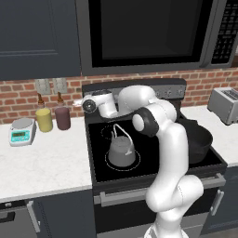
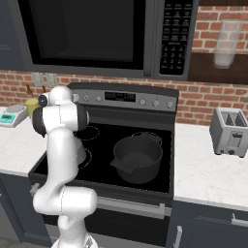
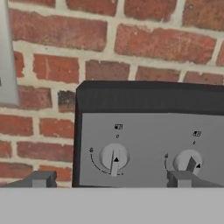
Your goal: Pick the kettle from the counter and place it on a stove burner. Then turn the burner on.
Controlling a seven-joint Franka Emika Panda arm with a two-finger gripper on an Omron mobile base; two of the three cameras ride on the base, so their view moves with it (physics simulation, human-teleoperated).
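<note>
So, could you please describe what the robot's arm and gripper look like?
The arm is glossy white with rounded, tubular links and dark grey joint caps, such as the round one at its elbow. No cables or markings show. The gripper has two small, blocky, dark grey finger tips.

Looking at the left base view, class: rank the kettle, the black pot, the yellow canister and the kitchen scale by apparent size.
1. Black pot, though the arm hides part of it.
2. Kettle.
3. Yellow canister and kitchen scale look alike; unranked.
</note>
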